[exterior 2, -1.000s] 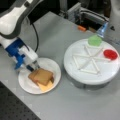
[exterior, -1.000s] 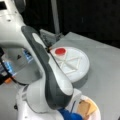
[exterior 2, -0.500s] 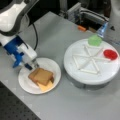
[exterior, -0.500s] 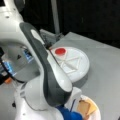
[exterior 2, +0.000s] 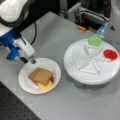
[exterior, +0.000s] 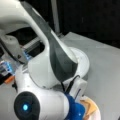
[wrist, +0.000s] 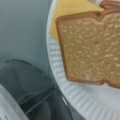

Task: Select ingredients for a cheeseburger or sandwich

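Our hand [exterior 2: 32,60] hovers at the plate [exterior 2: 26,86] rim beside the sandwich [exterior 2: 42,77]; its jaws are fully open. The toast [wrist: 91,47] looks light, stiff and thin, best pinched by opposite edges.

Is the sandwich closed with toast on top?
Yes: a toast square lies flat on top, cheese sticking out beneath it.

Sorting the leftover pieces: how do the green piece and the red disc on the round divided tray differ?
In a front view, the green leaf piece is pale green and lies at the divided tray's far edge; the red disc is bright red and lies toward the view's right edge. They lie in different compartments. Both are small and untouched, far from the pincer at the paper plate.
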